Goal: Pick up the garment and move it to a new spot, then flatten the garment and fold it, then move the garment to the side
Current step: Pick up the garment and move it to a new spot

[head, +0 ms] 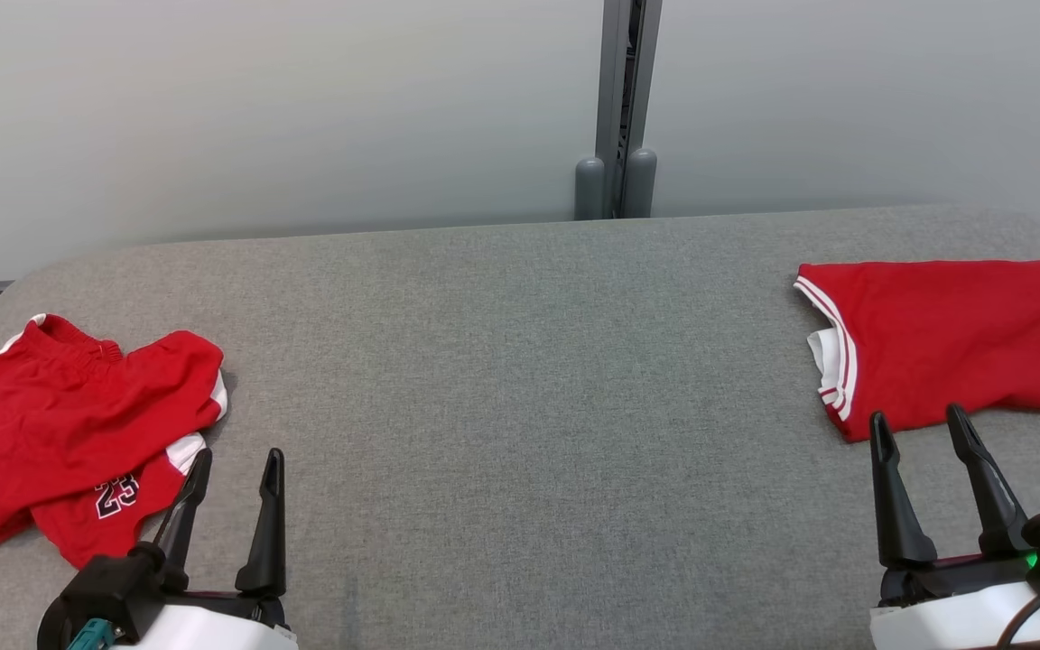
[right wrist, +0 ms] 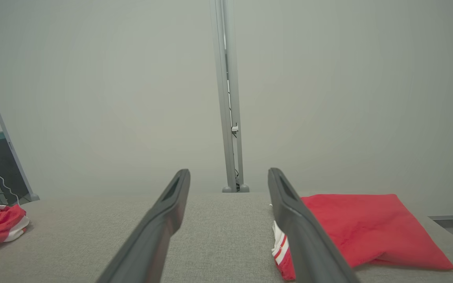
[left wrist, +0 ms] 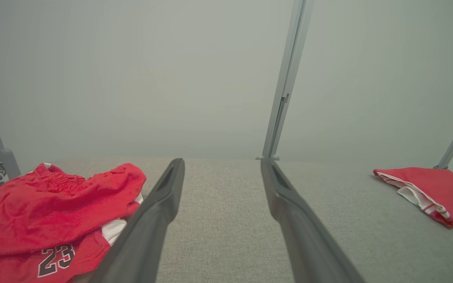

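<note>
Lying on the left side of the grey fabric table (head: 520, 361), a crumpled red garment (head: 78, 424) forms a loose heap, with white panels and the number 23 printed in dark figures on its near part. Its elastic waistband points to the far left corner. On the right side of the table, well apart from it, a folded red garment (head: 953, 343) lies flat as a neat rectangle; its white and red striped edge faces the middle of the table.

The left gripper (head: 238, 456) is at the near left, with its two dark fingers wide apart and holding nothing. In the head view its left finger crosses the near right edge of the crumpled garment; I cannot tell if it touches the cloth. In the left wrist view the same finger (left wrist: 159, 204) stands in front of a white panel of this garment.

The right gripper (head: 917, 415) is at the near right, fingers also spread wide and empty. Its fingertips reach the near edge of the folded garment, and contact is not clear.

Behind the table stands a pale wall (head: 258, 108) with a grey upright post (head: 619, 90) at the middle.
</note>
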### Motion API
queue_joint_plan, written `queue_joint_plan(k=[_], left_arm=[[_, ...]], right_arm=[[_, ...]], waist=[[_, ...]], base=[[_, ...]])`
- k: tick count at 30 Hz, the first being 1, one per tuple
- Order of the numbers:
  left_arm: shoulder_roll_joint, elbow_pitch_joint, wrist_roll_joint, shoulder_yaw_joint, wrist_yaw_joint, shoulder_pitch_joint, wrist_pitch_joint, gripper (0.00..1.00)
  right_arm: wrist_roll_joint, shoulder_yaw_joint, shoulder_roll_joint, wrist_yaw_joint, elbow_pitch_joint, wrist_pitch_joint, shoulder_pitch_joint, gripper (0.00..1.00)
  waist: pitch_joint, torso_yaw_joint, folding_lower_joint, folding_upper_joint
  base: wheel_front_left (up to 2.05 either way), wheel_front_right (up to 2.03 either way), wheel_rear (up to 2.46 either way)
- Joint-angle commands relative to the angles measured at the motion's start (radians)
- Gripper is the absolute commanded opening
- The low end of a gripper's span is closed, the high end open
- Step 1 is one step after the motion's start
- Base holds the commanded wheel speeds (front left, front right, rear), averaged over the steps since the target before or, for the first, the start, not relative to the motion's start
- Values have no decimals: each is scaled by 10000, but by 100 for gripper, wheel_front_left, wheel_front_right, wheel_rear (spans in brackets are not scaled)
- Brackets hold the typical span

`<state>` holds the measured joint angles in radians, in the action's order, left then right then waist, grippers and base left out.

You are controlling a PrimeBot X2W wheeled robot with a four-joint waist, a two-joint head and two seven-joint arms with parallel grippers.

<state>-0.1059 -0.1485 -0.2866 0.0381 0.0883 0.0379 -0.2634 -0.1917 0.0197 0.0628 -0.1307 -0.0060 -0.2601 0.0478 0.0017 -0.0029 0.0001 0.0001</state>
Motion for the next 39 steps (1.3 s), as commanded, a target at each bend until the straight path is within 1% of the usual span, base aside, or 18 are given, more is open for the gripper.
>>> queue_joint_plan(k=[1, 17, 24, 31, 32, 39], left_arm=[[31, -63, 80, -63, 86, -74, -21, 100], [280, -313, 332, -316, 321, -303, -21, 100], [322, -419, 383, -409, 376, -356, -21, 100], [364, -534, 407, -390, 417, -434, -21, 100], [367, -563, 412, -408, 405, -462, -21, 100], [379, -700, 406, -385, 424, -500, -21, 100]], right_arm=[[5, -45, 30, -4, -56, -59, -109, 100], [-50, -66, -35, -4, -126, -60, -88, 100], [-91, -39, -50, -4, -43, -60, -75, 100], [-140, 113, 2, -4, 55, -59, -106, 100], [-157, 158, 32, -4, 73, -59, -132, 100], [-392, 479, 29, -4, 145, -56, -216, 100]], waist=[[8, 5, -1, -1], [150, 56, -1, -1], [89, 289, -1, -1], [30, 862, -1, -1], [28, 1092, -1, -1], [-3, 2011, -1, -1]], base=[[0, 0, 0], [0, 0, 0], [0, 0, 0], [0, 0, 0], [0, 0, 0], [0, 0, 0]])
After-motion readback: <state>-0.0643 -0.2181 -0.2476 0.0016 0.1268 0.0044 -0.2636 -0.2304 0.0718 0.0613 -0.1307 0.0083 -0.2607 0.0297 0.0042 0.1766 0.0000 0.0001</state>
